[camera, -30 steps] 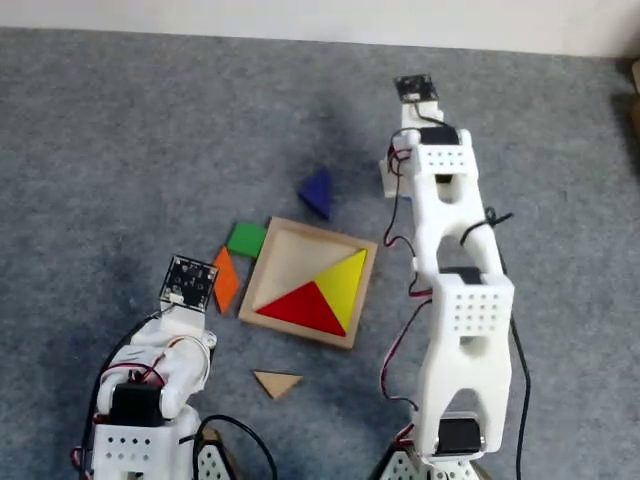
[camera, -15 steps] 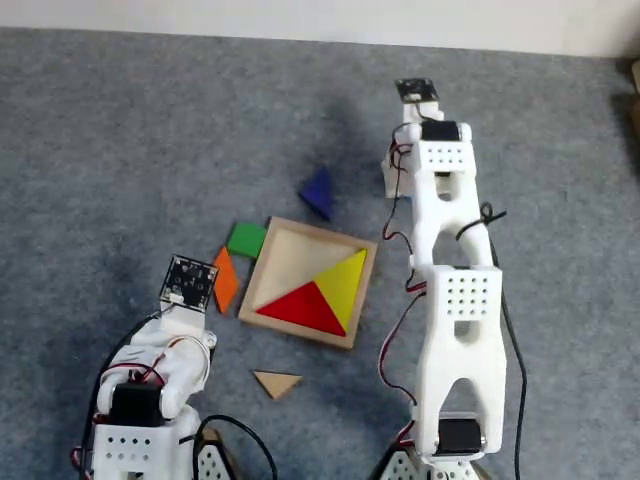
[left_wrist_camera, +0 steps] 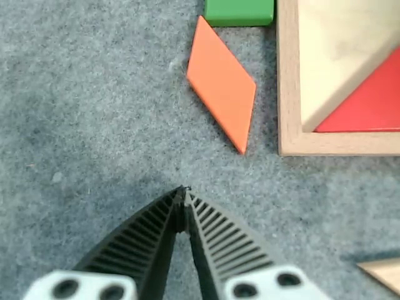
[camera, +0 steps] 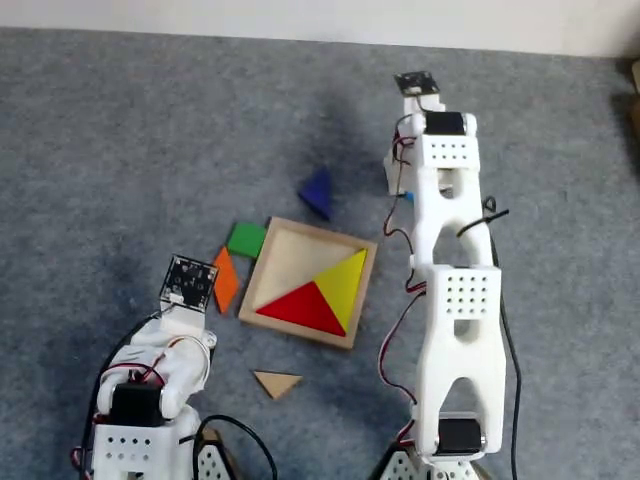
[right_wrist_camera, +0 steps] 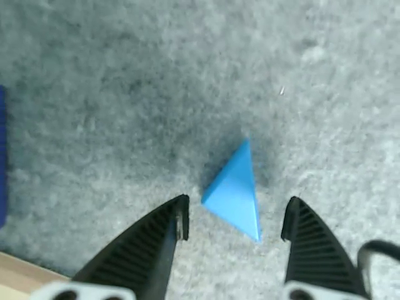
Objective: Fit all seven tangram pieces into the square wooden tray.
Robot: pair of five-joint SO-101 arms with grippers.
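The square wooden tray (camera: 268, 262) lies mid-carpet holding a red triangle (camera: 297, 305) and a yellow triangle (camera: 342, 282). Beside its left rim rest a green square (camera: 246, 238) and an orange parallelogram (camera: 226, 279). A dark blue triangle (camera: 317, 191) sits beyond the tray, a plain wooden triangle (camera: 276, 382) in front of it. A light blue triangle (right_wrist_camera: 236, 191) lies on the carpet between the fingers of my right gripper (right_wrist_camera: 234, 219), which is open just over it. My left gripper (left_wrist_camera: 183, 195) is shut, empty, short of the orange parallelogram (left_wrist_camera: 222, 92).
Grey carpet covers the whole work area. The right arm (camera: 450, 280) stretches along the tray's right side. The left arm's base (camera: 150, 400) sits at the near left. A pale wall strip runs along the far edge.
The right arm has stretched slightly farther from its base, bringing its gripper over the light blue triangle. The left arm and all pieces have stayed put.
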